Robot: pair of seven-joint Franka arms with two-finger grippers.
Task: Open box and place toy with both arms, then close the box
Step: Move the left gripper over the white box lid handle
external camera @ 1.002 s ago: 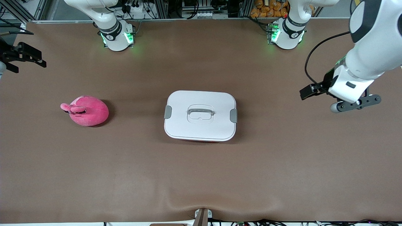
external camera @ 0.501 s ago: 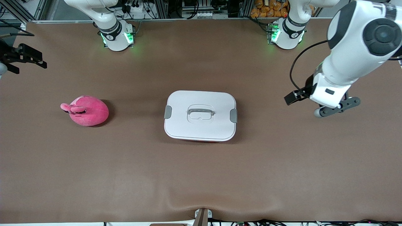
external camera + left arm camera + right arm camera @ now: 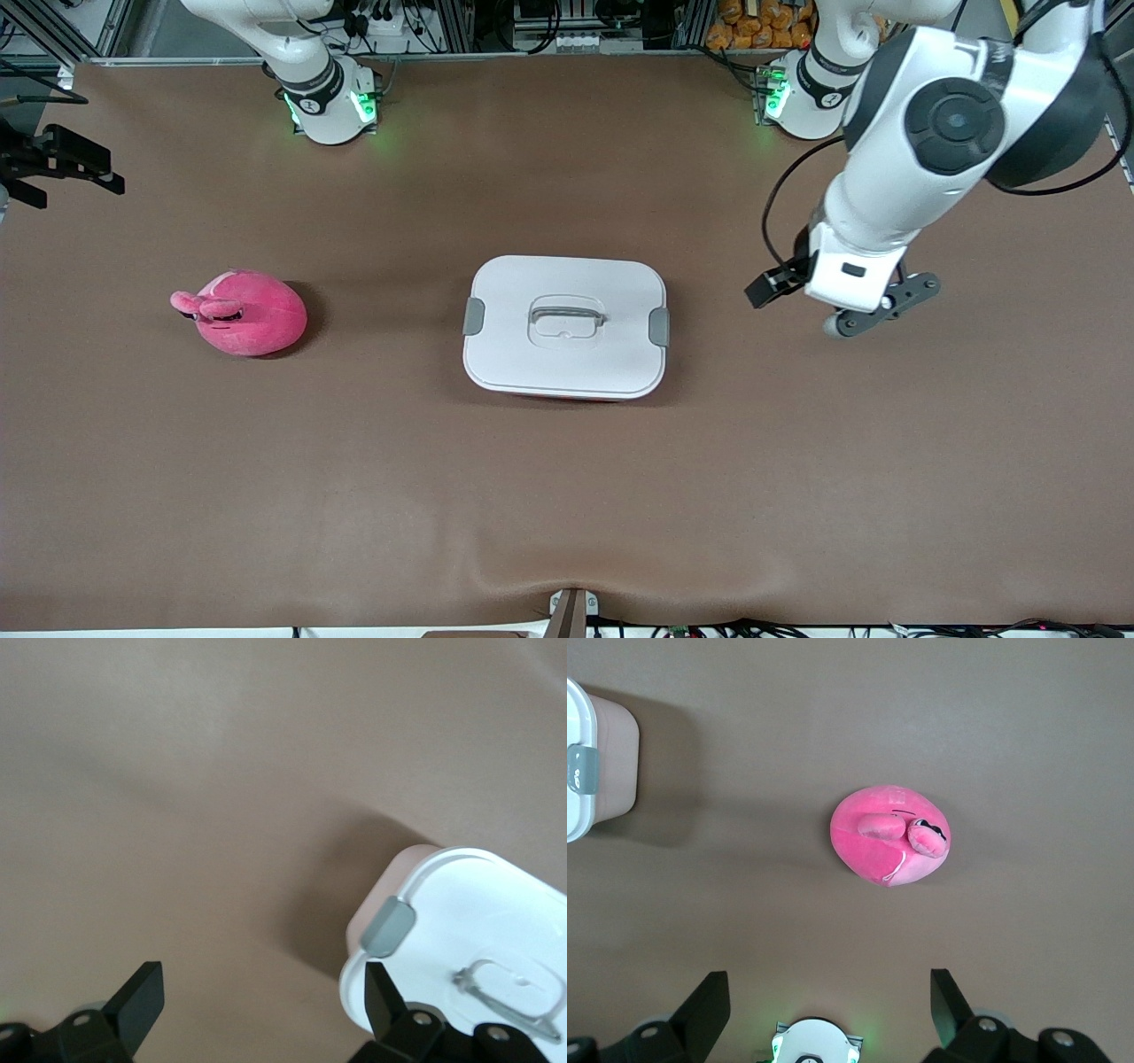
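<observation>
Left jaws (image 3: 261,1005) gape beside box (image 3: 565,325); toy (image 3: 251,313) well apart.

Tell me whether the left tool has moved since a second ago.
Yes. The left tool has swung in from the left arm's end of the table toward the box, whose lid is still on.

A robotics lab: two arm bases (image 3: 332,106) bolted to a brown-covered table (image 3: 567,496), with aluminium framing (image 3: 461,27) and cables (image 3: 381,18) alongside.

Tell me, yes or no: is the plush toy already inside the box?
No. The plush toy lies on the table, apart from the box, whose lid is on.
</observation>
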